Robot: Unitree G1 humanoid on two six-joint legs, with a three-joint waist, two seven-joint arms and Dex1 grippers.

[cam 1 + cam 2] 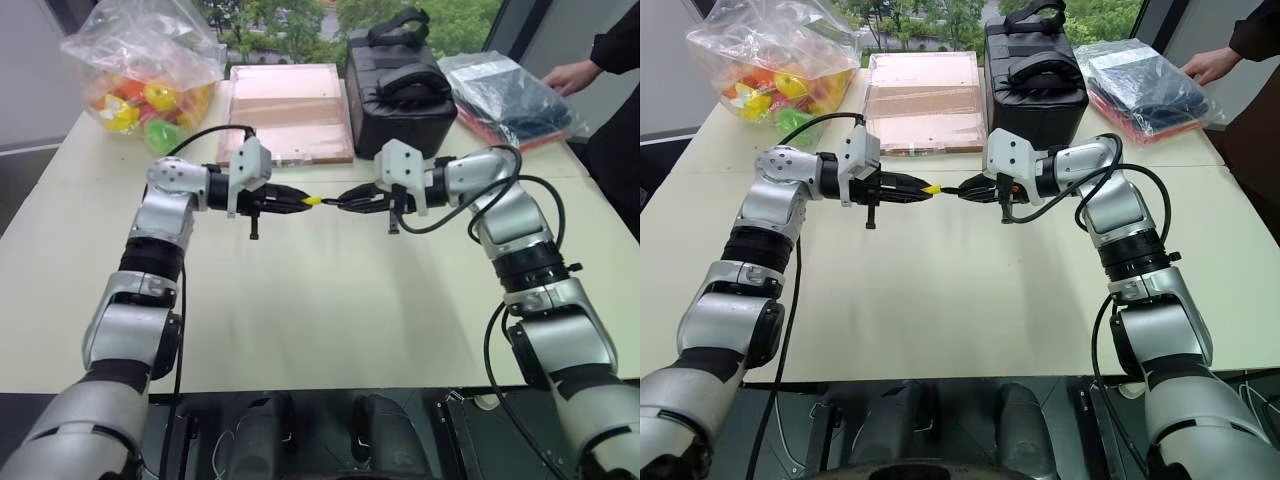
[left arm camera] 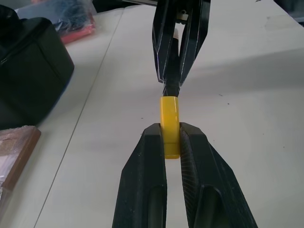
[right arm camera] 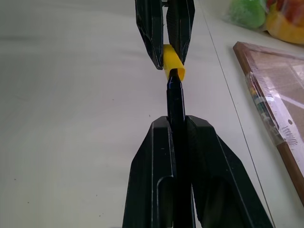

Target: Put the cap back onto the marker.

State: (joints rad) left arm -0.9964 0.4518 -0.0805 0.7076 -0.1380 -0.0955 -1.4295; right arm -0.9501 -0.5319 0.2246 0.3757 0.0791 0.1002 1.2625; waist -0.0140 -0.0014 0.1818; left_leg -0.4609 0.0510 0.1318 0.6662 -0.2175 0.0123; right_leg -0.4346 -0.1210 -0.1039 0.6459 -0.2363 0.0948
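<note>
Right at the fingertips: the left gripper (image 2: 172, 137) is clamped tight on the cap (image 2: 170, 124), the little yellow cylinder pinched between its two black fingers with its open mouth poking out toward the other arm. Facing it, the right gripper (image 3: 176, 124) is closed just as firmly on the marker (image 3: 175, 97), the slim black barrel running out between its pads. And there's the meeting point: the marker's tip sits right at the mouth of the cap, touching it or just entering, though how deep it has gone can't be told. Both are held up in the air above the table (image 1: 330, 300), on the robot's side of the black bag (image 1: 398, 85), which stands between the wooden board (image 1: 288, 110) and a plastic-wrapped bundle (image 1: 505, 90). Off beyond the board lies a clear bag of coloured balls (image 1: 140, 75), and a person's hand (image 1: 570, 75) rests past the bundle. Now the seating push looks like the job in hand, and alignment is everything: in the right wrist view the cap appears slightly tilted against the barrel, so the two axes probably want squaring up first. Then a straight, gentle press along the marker's length, both grips kept firm, since a skewed shove could twist that cap out of the pinch.
</note>
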